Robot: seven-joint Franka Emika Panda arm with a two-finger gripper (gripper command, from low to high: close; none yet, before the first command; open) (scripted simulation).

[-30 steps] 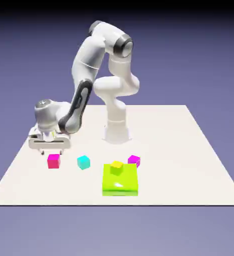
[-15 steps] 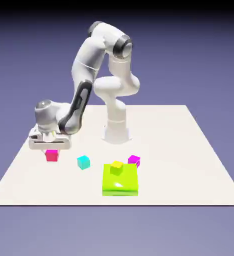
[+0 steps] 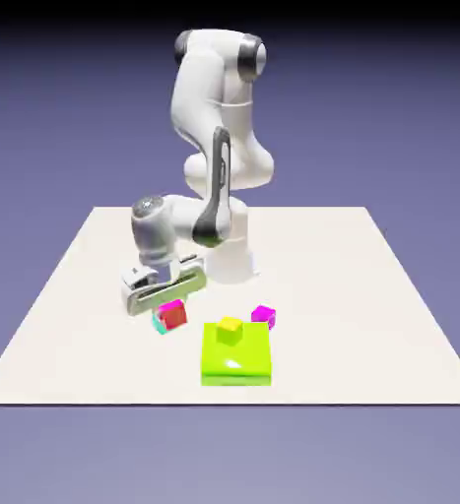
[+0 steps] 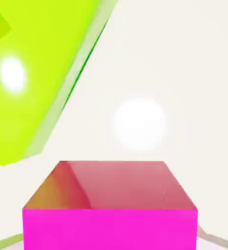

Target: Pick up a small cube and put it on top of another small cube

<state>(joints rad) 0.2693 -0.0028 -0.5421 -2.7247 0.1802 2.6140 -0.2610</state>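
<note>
Your gripper [image 3: 171, 313] has its jaws closed on the small cube [image 3: 173, 315], which hangs above the table [image 3: 371, 325], clear of it. In the hand view this crimson cube [image 4: 111, 205] fills the space between the fingers and hides them. Just behind the claw you see a cyan cube [image 3: 159, 321], partly covered. Farther out, toward the exterior view's right, lies the lime block [image 3: 236, 354] carrying a yellow cube [image 3: 230, 329]. The magenta-purple cube [image 3: 263, 316] waits beyond it, so you can probably carry along behind the block.
</note>
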